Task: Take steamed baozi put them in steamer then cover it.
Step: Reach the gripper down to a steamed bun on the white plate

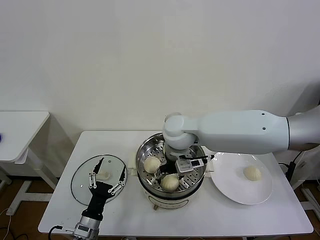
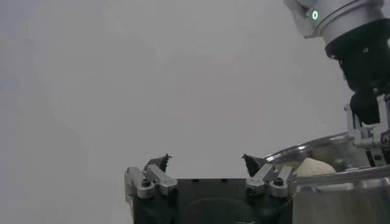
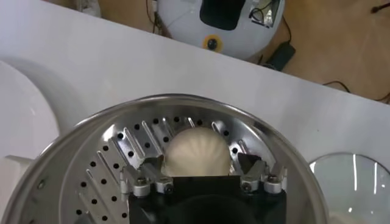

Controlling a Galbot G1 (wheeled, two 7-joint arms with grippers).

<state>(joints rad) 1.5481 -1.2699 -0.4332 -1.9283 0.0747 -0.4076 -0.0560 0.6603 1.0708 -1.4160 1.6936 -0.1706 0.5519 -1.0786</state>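
Note:
The steamer (image 1: 144,151) stands mid-table on its cream pot base. Two baozi (image 1: 151,163) (image 1: 170,182) show inside it. My right gripper (image 1: 183,167) reaches down into the basket. In the right wrist view its jaws (image 3: 200,163) stand open around a baozi (image 3: 196,149) that rests on the perforated bottom (image 3: 109,164). Another baozi (image 1: 252,173) lies on the white plate (image 1: 235,191) to the right. The glass cover (image 1: 82,186) lies flat on the table at the left. My left gripper (image 1: 111,168) (image 2: 205,163) hovers over it, open and empty.
The white table (image 1: 225,216) carries everything. A second small table (image 1: 20,125) stands apart at the far left. In the left wrist view the steamer rim (image 2: 308,146), a baozi (image 2: 312,167) in it and the right arm (image 2: 365,67) show to one side.

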